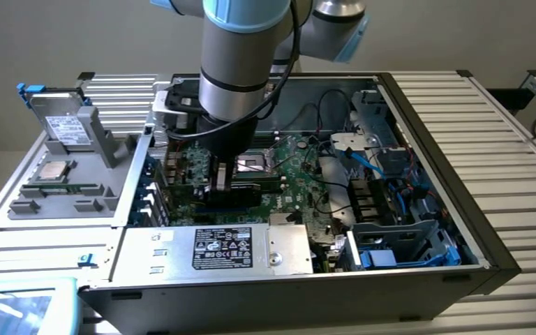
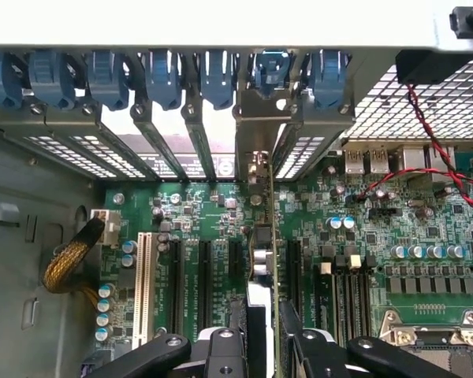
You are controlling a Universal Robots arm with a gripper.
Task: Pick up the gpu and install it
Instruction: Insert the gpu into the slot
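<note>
Nearest, along the front of the open computer case point(image 1: 491, 258), a silver power supply point(image 1: 221, 248) with a black label. Just behind it, robot arm point(image 1: 235, 63) reaching down to the green motherboard point(image 2: 197, 213). Gripper point(image 2: 264, 350) low over the board, fingers point(image 2: 221, 350) part closed, pinching the gpu point(image 2: 260, 268) from both sides. The gpu upright and edge-on between neighbouring black expansion slots point(image 2: 202, 276), its metal bracket point(image 2: 252, 157) meeting the slotted rear panel under a blue clip point(image 2: 270, 71). Farther back, the CPU socket point(image 1: 252, 164). Pick-up evidently done; full seating impossible to judge; grip not yet released.
</note>
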